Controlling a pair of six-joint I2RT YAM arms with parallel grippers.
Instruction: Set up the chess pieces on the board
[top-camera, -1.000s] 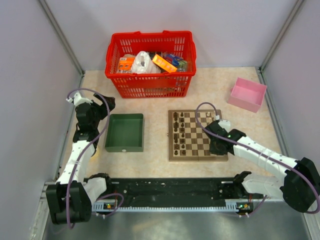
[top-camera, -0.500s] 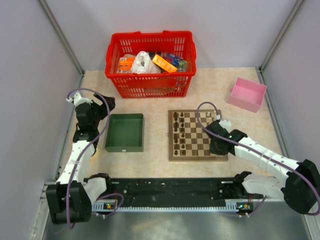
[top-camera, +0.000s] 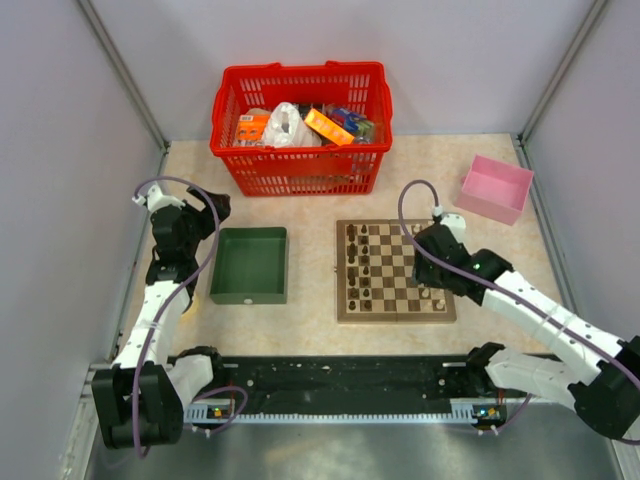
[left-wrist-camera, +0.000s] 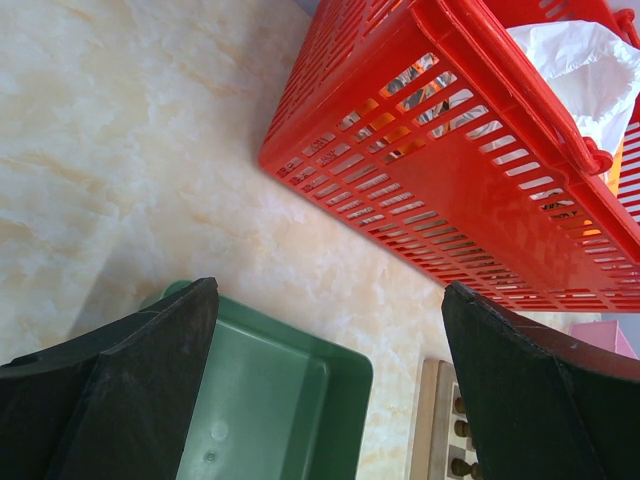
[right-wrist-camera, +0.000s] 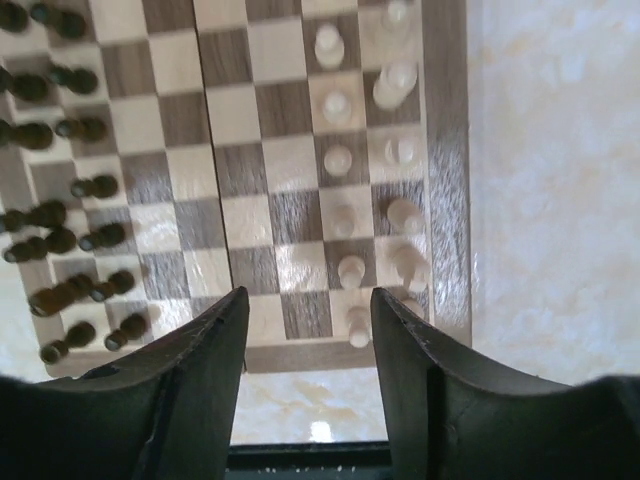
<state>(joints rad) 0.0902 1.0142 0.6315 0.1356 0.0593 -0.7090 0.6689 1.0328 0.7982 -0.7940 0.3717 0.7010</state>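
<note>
The right gripper (right-wrist-camera: 308, 298) hangs half-open and empty over the right side of the chessboard (right-wrist-camera: 446, 200). The left gripper (left-wrist-camera: 330, 295) gapes wide, holding nothing.

On the table (top-camera: 312, 214), the board (top-camera: 390, 316) lies right of centre, with the tray (top-camera: 250, 264) just to its left. The basket (top-camera: 300, 172) stands behind both, and a small box (top-camera: 486, 205) sits far right. Rows of chess pieces (top-camera: 358, 266) line the board's left and right edges.
</note>
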